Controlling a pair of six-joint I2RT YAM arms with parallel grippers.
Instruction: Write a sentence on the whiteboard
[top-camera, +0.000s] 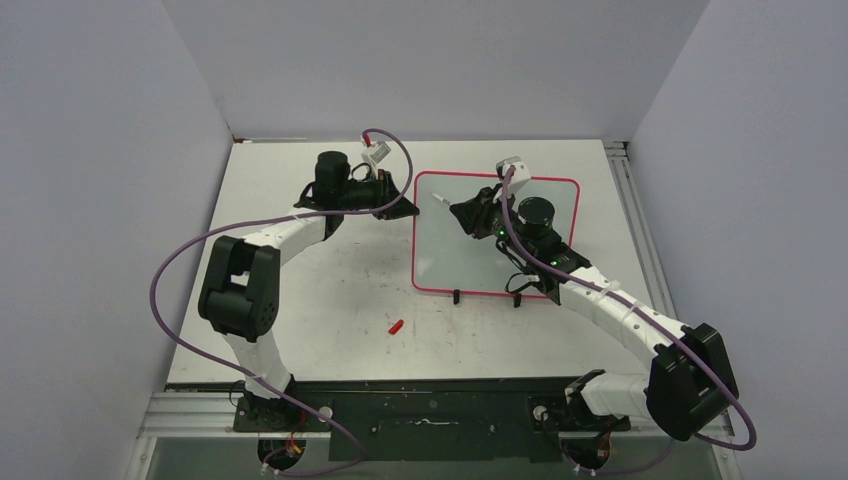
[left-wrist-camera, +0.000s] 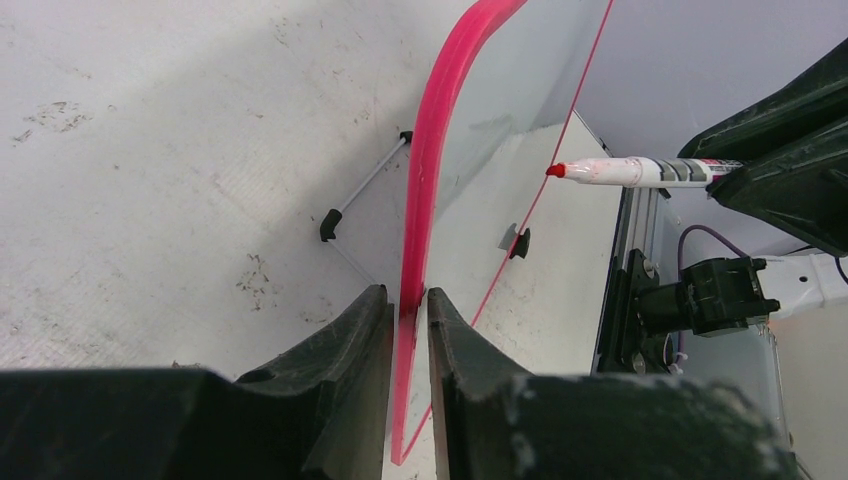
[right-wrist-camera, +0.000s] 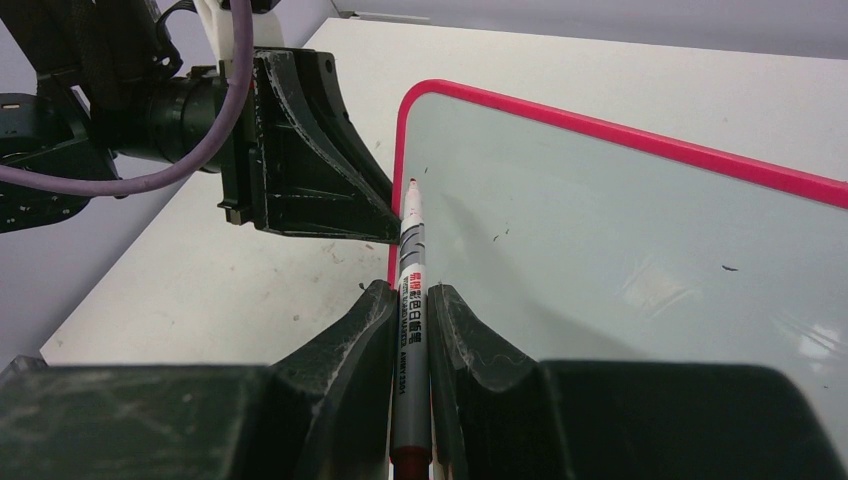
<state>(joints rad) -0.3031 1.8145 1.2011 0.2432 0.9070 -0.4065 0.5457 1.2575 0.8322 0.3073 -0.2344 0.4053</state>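
Pink rim of the pale rectangular whiteboard (top-camera: 448, 258) sits between near-closed left jaws, grip unclear; right jaws clamp a red-tipped marker (right-wrist-camera: 410, 268).

Your left gripper (top-camera: 411, 208) clamps the board (top-camera: 450, 258) at its left rim, blocking that side. The right gripper (top-camera: 459, 212) and marker (top-camera: 441, 200) hang over its far half. Open table (top-camera: 320, 300) lies front-left, save a red cap (top-camera: 396, 326).

Small red cap (top-camera: 396, 326) — on scuffed tabletop (top-camera: 340, 292)
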